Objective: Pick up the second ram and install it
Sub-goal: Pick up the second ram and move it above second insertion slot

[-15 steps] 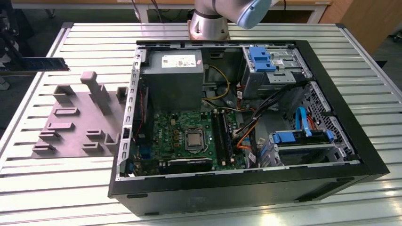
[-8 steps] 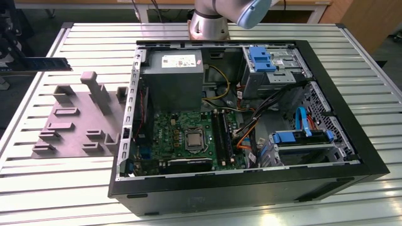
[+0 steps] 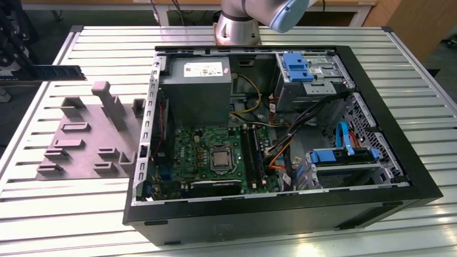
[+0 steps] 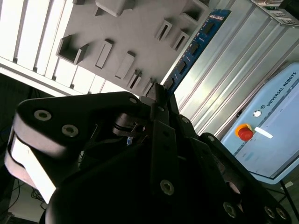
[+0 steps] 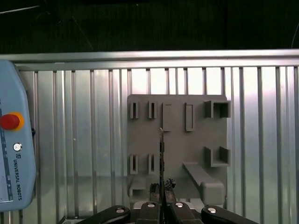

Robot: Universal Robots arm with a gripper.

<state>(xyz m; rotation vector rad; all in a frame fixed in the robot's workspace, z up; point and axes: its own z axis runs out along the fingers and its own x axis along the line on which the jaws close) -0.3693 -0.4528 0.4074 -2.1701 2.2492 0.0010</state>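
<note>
Surface: slatted table [image 5: 84, 140] with holder block [image 5: 177, 140].
Ram: second ram [image 5: 161, 154] edge-on between jaws.
Jaws: gripper [image 5: 162, 189] clamped on it.

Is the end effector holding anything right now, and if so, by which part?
Yes. The end effector holds the second ram, clamped near its middle. The rest of the stick juts out free.

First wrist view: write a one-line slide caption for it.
The gripper holds the second ram edge-on, with the grey holder block on the slatted table behind it.
</note>
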